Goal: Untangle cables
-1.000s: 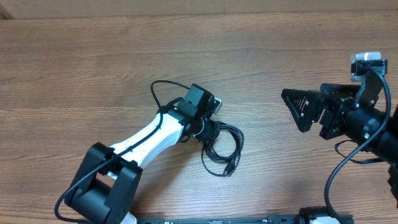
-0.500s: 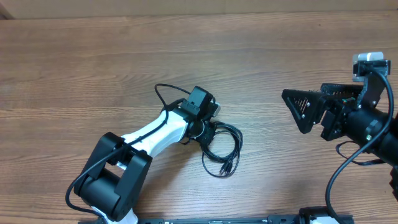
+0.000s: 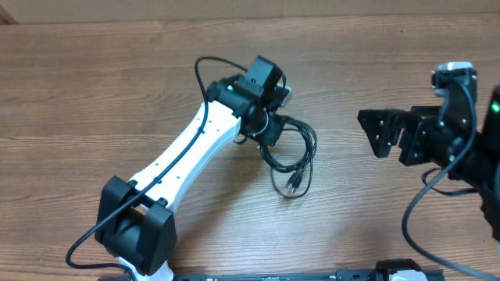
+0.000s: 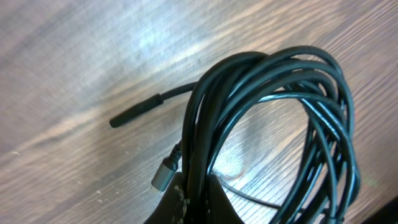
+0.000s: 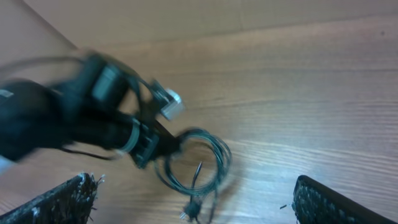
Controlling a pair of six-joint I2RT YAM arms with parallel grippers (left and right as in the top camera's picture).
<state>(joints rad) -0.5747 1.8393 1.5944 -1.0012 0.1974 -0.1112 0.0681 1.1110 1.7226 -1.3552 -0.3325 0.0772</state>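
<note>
The cables [image 3: 301, 160] are a coiled bundle of thin black cords near the table's middle, with a plug end [image 3: 294, 183] trailing toward the near edge. My left gripper [image 3: 269, 134] is shut on the bundle's left side. In the left wrist view the strands [image 4: 273, 81] run down between the closed fingers [image 4: 180, 202]. A metal-tipped plug [image 4: 163, 174] lies beside them, and a black plug tip [image 4: 134, 113] hangs above the wood. My right gripper [image 3: 376, 133] is open, well to the right of the bundle. Its view shows the coil [image 5: 200, 163] hanging from the left arm [image 5: 74, 124].
The table is brown wood [image 3: 117, 70]. The left arm's white link [image 3: 183, 156] stretches diagonally from its base [image 3: 133, 234] at the near left. The right arm's body [image 3: 461, 148] fills the right edge.
My left gripper has shut on the cables and carried them farther away and to the right. The coil now hangs stretched from it. The right gripper has shifted only slightly.
</note>
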